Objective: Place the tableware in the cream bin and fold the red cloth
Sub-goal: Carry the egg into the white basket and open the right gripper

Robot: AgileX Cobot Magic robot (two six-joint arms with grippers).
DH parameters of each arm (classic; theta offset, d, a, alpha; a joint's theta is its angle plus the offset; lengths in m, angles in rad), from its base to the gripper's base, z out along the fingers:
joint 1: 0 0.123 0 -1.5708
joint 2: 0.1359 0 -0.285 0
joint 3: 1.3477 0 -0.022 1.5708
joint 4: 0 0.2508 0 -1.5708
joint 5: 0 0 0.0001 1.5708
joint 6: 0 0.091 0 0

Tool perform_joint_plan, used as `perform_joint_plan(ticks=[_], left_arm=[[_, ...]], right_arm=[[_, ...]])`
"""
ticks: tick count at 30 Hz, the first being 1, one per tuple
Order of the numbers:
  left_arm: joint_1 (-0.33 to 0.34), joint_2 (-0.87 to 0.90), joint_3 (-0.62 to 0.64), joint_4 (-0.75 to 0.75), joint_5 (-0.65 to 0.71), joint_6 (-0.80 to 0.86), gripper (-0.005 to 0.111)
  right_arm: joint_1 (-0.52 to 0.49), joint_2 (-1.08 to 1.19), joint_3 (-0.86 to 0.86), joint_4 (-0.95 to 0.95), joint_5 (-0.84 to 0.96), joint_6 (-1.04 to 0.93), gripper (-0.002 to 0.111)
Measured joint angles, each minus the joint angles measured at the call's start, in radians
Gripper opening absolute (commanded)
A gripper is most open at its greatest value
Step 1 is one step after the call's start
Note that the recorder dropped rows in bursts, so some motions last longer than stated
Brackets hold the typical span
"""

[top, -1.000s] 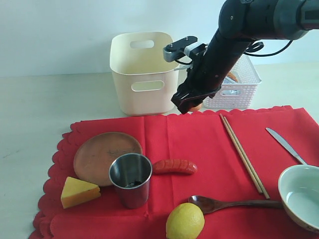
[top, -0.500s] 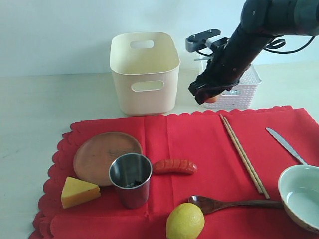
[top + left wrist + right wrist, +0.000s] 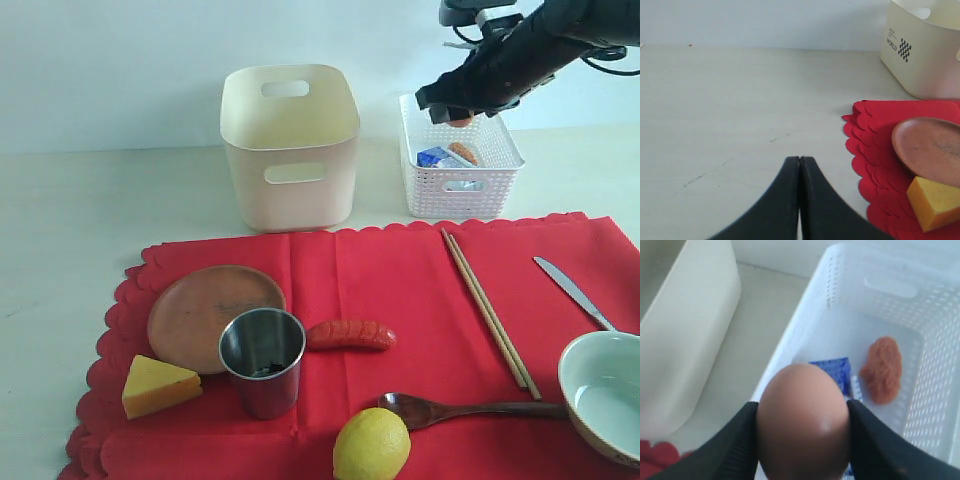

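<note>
My right gripper (image 3: pixel 461 117) (image 3: pixel 802 412) is shut on a brown egg (image 3: pixel 802 422) and hangs above the white lattice basket (image 3: pixel 497 192). The cream bin (image 3: pixel 290 150) stands left of it. On the red cloth (image 3: pixel 400 290) lie the brown plate (image 3: pixel 205 312), the steel cup (image 3: pixel 262 360), the wooden spoon (image 3: pixel 460 408), the chopsticks (image 3: pixel 488 310), the knife (image 3: pixel 572 291) and the bowl (image 3: pixel 603 392). My left gripper (image 3: pixel 800 161) is shut with nothing in it, over bare table left of the cloth's scalloped edge (image 3: pixel 857 145).
Cheese (image 3: pixel 157 386), a sausage (image 3: pixel 350 334) and a lemon (image 3: pixel 371 444) also lie on the cloth. The lattice basket holds a blue carton (image 3: pixel 832 371) and an orange food piece (image 3: pixel 882 369).
The right arm has risen and swung right with the egg, from the cloth's back edge near the cream bin to above the lattice basket.
</note>
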Motion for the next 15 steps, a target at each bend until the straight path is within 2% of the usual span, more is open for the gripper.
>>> perform_joint_plan(ticks=[8,15], left_arm=[[0.000,0.000,0.000,0.000,0.000,0.000,0.000],[0.000,0.000,0.000,0.000,0.000,0.000,0.000]], right_arm=[[-0.022,0.192,-0.261,-0.015,0.073,0.036,0.000],[-0.022,0.313,-0.385,-0.127,0.089,0.094,0.001]])
